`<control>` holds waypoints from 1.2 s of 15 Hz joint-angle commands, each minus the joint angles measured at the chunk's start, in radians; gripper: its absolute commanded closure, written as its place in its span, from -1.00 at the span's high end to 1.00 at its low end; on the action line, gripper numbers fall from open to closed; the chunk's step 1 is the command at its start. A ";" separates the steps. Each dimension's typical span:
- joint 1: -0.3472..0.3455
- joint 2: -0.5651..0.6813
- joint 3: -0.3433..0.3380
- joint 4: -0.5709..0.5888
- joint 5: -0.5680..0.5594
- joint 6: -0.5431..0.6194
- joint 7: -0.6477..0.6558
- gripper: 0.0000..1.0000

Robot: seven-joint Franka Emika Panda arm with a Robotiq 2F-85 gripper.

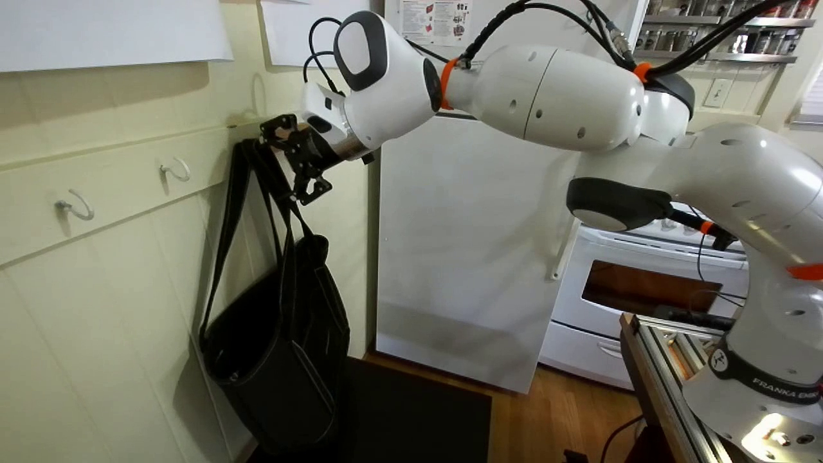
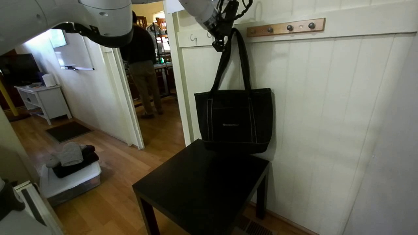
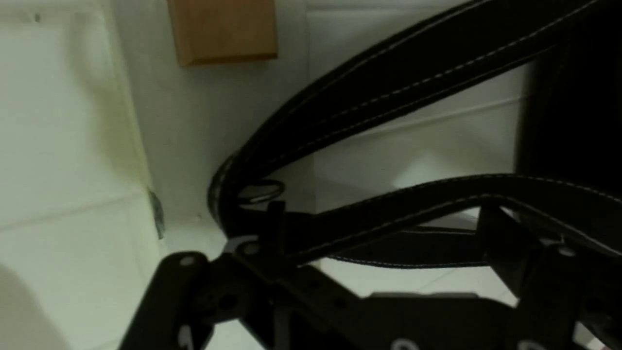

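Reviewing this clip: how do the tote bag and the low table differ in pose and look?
Pose: the tote bag hangs by its straps against the wall, while the low table stands on the floor. Look: the tote bag shows pale stitching, whereas the low table has a plain, flat top. Both look black.

Black tote bag [image 2: 233, 114], pale-stitched, hangs by its straps [image 2: 244, 62] from a wall hook [image 3: 265, 197]; mouth [image 1: 241, 337] open, front lettering [image 2: 231, 124] illegible.
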 commanded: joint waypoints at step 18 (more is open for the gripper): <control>0.036 -0.015 0.095 -0.068 -0.277 0.359 -0.012 1.00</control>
